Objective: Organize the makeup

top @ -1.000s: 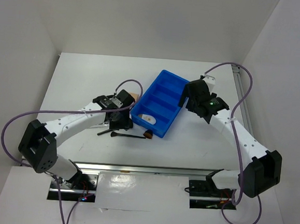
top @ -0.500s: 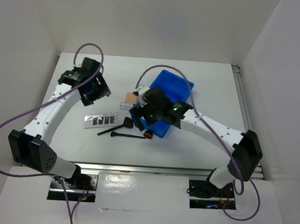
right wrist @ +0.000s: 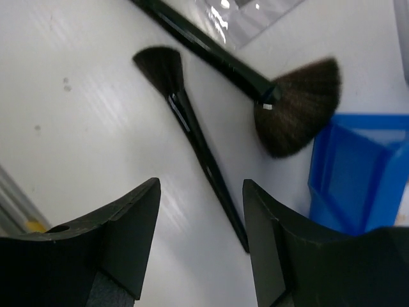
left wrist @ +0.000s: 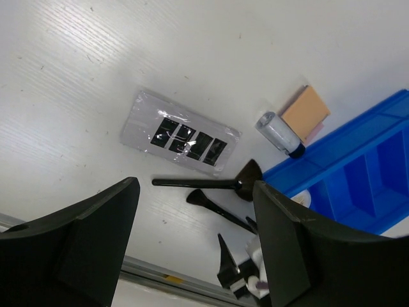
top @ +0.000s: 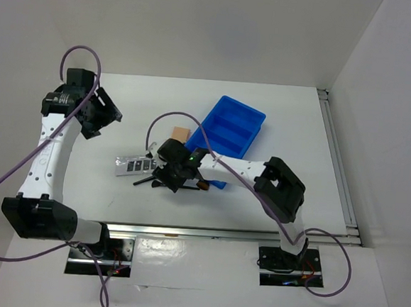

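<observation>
The right tool (right wrist: 201,188) hangs low with its matte black jaws apart over the slimmer black brush (right wrist: 192,134), whose glossy handle lies on the white tabletop (right wrist: 77,128) in line with the gap. The broader fan brush (right wrist: 297,105) spreads soft dark bristles near the blue plastic bin (right wrist: 358,173). The left tool (left wrist: 195,192) hangs high, jaws apart and empty, above the flat silver-grey palette strip (left wrist: 181,135) with four dark square pans. The tan square pad (left wrist: 305,112) and the small cylindrical silver tube (left wrist: 278,133) lie just beside each other near the bin.
</observation>
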You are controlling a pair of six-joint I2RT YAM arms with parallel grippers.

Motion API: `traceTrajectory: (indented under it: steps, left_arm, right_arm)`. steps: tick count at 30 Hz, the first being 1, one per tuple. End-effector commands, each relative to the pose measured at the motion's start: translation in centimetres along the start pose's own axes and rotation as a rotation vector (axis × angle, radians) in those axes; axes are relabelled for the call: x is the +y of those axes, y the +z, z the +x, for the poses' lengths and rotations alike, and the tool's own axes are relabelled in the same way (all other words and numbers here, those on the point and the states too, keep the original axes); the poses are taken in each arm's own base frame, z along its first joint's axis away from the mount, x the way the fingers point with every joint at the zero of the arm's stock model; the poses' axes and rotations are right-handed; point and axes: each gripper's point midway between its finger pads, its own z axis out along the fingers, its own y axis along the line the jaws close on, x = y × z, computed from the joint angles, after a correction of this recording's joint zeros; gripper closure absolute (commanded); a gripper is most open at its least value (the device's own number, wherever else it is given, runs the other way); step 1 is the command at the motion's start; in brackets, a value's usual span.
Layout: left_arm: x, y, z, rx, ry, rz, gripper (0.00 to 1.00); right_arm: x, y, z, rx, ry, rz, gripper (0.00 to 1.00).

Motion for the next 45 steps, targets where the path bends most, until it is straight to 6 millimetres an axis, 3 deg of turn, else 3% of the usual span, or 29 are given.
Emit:
traceTrajectory:
  steps: [1,4,11,22,27,33,35,38,41,45]
  left_arm:
    - [-0.2,-0.6,1.0,0.029,0.037,0.044,0.15]
    - [0.3,-0.4,1.6,0.043,0.03,0.05,0.15]
    - [0.2,-0.4,1.3,0.03,0.021,0.065,0.15]
    - [0.8,-0.6,1.1,0.012,0.03,0.041,0.15]
    - [0.8,-0.9,1.1,0.005,0.03,0.047,0.15]
    - [0.8,-0.9,1.1,0.005,0.03,0.047,0.15]
    - [0.8,-0.9,1.1,0.005,0.03,0.047,0.15]
    - [0.6,-0.9,0.9,-0.002,0.029,0.052,0.15]
    - [0.8,-0.8,0.7,-0.005,0.022,0.048,0.15]
    - [0.5,-0.7,0.4,-0.013,0.021,0.053,0.15]
  right_arm:
    - [-0.8,1.3,-3.7,-0.095,-0.047,0.024,0.39]
    - [-0.8,2.4,-3.2,-0.084,-0.06,0.024,0.39]
    - [-0.5,4.2,-1.3,-0.037,-0.062,-0.019,0.5]
    - [0.2,5.3,2.2,0.034,-0.059,-0.055,0.58]
    - [0.2,5.0,2.3,0.034,-0.059,-0.055,0.69]
    - [0.3,2.5,0.6,-0.003,-0.092,-0.007,0.87]
    - [1.3,1.8,0.3,-0.009,-0.136,0.001,0.91]
    - [2.2,-0.4,-1.8,-0.049,-0.166,0.0,0.94]
    - [2.8,-4.1,-5.1,-0.135,-0.201,0.016,0.96]
    - [1.4,-8.1,-7.9,-0.219,-0.206,0.1,0.97]
